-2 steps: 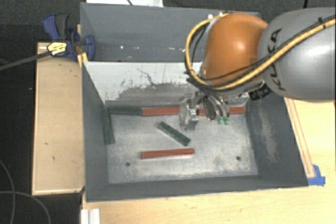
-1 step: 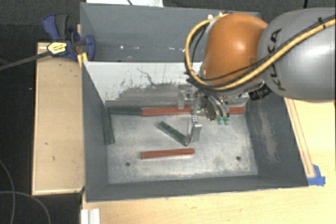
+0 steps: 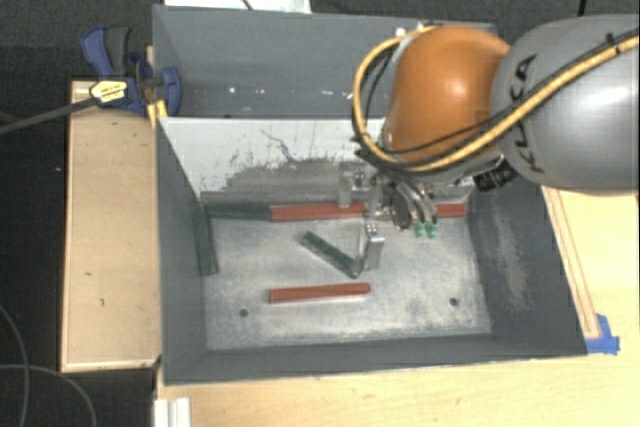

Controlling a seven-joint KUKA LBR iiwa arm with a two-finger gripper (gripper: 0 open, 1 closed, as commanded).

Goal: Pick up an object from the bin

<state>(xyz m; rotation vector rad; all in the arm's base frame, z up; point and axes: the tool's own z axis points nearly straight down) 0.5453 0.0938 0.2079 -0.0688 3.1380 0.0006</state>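
Observation:
My gripper (image 3: 370, 257) hangs below the orange wrist cover, low over the middle of the bin floor. Its tip is at the right end of a dark green flat stick (image 3: 328, 251) that lies diagonally there; whether it touches the stick is unclear. A red-brown flat stick (image 3: 318, 292) lies just in front of it, parallel to the front wall. Another red-brown stick (image 3: 312, 212) lies along the foot of the back wall, partly hidden behind the gripper.
A dark green stick (image 3: 236, 211) lies at the back left. Another dark green stick (image 3: 206, 247) runs along the left wall. The arm and its cables cover the bin's back right part.

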